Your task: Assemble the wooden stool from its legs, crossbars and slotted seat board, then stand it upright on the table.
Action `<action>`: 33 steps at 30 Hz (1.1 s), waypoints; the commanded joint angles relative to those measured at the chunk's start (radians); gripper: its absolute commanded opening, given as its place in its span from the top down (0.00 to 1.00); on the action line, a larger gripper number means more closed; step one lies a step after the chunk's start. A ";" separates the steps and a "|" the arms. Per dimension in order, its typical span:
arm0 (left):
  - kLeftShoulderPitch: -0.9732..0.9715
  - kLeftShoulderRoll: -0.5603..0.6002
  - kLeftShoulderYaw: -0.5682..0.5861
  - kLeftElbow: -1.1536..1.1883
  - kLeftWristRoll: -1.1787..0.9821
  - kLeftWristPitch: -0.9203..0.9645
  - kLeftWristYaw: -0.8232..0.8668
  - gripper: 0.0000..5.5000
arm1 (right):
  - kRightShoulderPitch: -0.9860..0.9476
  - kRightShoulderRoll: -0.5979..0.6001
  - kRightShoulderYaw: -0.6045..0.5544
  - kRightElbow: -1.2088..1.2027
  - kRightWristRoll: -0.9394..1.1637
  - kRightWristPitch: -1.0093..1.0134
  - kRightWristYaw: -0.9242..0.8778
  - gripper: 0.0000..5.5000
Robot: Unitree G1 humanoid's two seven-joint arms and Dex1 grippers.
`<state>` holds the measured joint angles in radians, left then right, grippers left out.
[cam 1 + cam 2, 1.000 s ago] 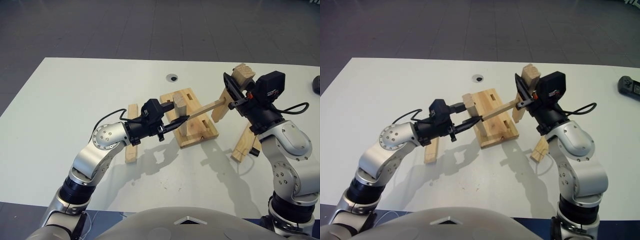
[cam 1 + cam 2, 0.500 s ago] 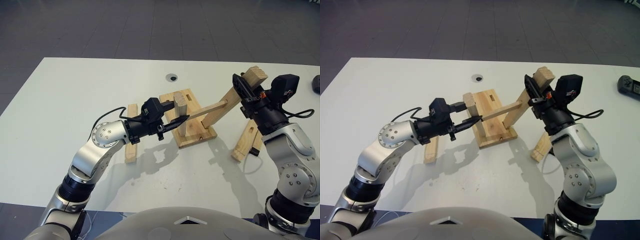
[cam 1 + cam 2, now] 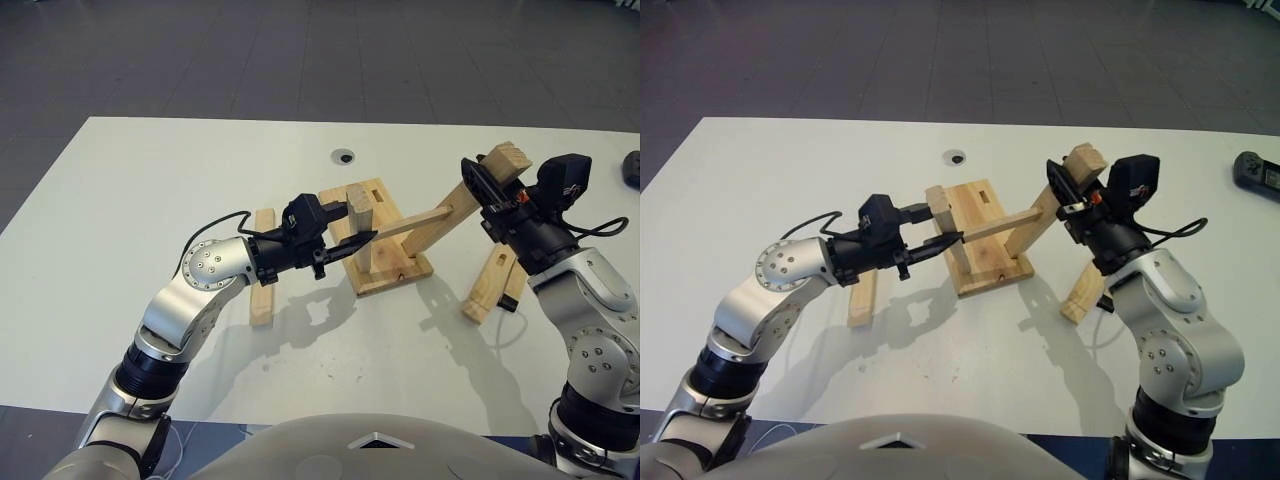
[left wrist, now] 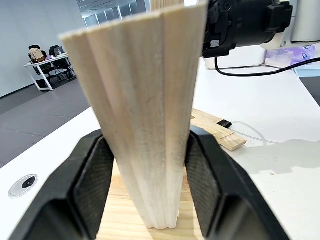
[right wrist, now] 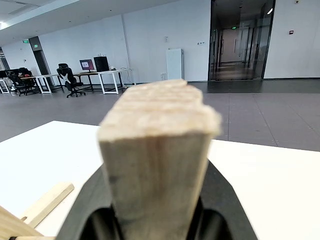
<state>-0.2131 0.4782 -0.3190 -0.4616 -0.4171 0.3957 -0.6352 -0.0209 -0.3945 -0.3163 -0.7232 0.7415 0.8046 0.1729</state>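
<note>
The slotted seat board [image 3: 400, 262] lies flat mid-table. One wooden leg [image 3: 358, 200] stands upright on it, and my left gripper [image 3: 352, 222] is shut on that leg; its pads [image 4: 95, 185] press both sides of the wood [image 4: 150, 125]. A thin crossbar [image 3: 412, 222] runs from this leg to a second, tilted leg [image 3: 508, 158]. My right gripper [image 3: 490, 185] is shut on the upper part of the tilted leg, whose end [image 5: 160, 135] sits between the jaws. The tilted leg's lower end sits at the slot near the board's right edge.
A loose leg [image 3: 263, 270] lies on the table left of the board, under my left arm. Another loose leg [image 3: 488, 285] lies to the right, below my right gripper. A cable hole [image 3: 345, 155] sits behind the board, and a black device [image 3: 632, 168] at the right edge.
My right gripper brought its leg's lower end left to the board's slot and tilted the leg's top to the right, stretching the crossbar between both legs. The left gripper and upright leg stayed in place.
</note>
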 commanded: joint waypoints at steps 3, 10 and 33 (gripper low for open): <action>0.034 0.026 -0.054 0.075 0.062 0.071 -0.015 0.62 | 0.048 -0.001 0.063 0.017 0.071 0.093 -0.003 0.81; 0.022 0.028 -0.052 0.094 0.065 0.064 -0.028 0.62 | 0.024 -0.088 0.037 0.015 0.184 0.231 -0.041 0.81; -0.022 0.011 -0.052 0.140 0.077 0.044 -0.034 0.62 | 0.012 -0.079 0.115 0.107 0.060 0.105 -0.100 0.81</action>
<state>-0.2477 0.4766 -0.3202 -0.3996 -0.4135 0.3612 -0.6676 -0.0562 -0.5062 -0.2605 -0.6691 0.8196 0.8865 0.0498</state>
